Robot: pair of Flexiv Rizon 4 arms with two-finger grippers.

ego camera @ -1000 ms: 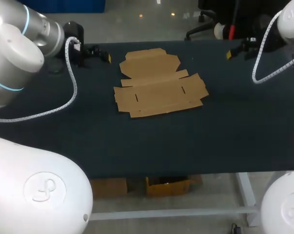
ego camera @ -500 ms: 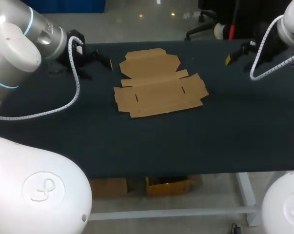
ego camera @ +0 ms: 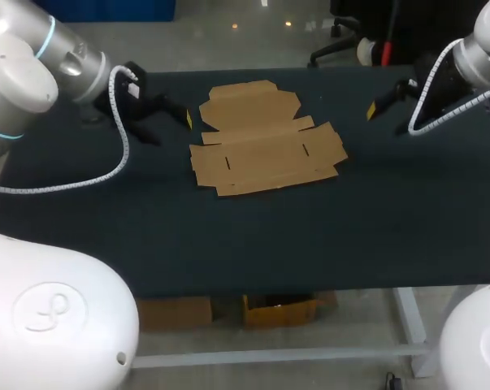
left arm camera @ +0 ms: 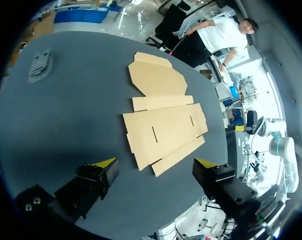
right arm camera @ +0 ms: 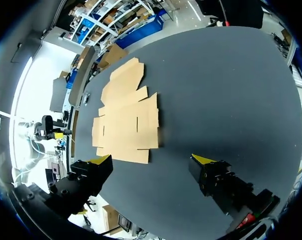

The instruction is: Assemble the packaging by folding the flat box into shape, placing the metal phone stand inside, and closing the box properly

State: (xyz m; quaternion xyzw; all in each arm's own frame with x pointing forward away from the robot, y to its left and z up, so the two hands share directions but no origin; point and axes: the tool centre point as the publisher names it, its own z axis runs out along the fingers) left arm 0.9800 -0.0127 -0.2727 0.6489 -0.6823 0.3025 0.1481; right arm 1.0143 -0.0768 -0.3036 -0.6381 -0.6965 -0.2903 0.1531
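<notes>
Flat box [ego camera: 265, 142] lies unfolded on the dark worktop [ego camera: 310, 236], ahead of both pairs of jaws and touched by neither. From the left wrist view the left gripper [left arm camera: 155, 163] has its jaws wide apart with nothing in them, the two yellow tips standing either side of the near edge of the flat box [left arm camera: 161, 115], above it and not on it. The right gripper [right arm camera: 152, 160] is the same: jaws spread, holding nothing, with the flat box [right arm camera: 125, 115] ahead of them and nearer to one finger than the other.

From the head view I can make out only one yellow tip on the left gripper [ego camera: 170, 126], just beside the box's left side; the second finger is a dark shape against the dark worktop. On the right gripper [ego camera: 387, 110] I also see one yellow tip only, and the rest is lost against the arm's dark wrist.

What looks to be the metal phone stand [left arm camera: 40, 65] lies well apart from the box, far across the worktop; it is too small for me to tell its form, and in the head view I cannot find it.

The left arm [ego camera: 33, 65] comes in from the far left corner, angled down toward the box, a white coiled cable [ego camera: 123, 154] hanging from it. The right arm [ego camera: 484, 49] enters at the far right corner, mostly cut off.
</notes>
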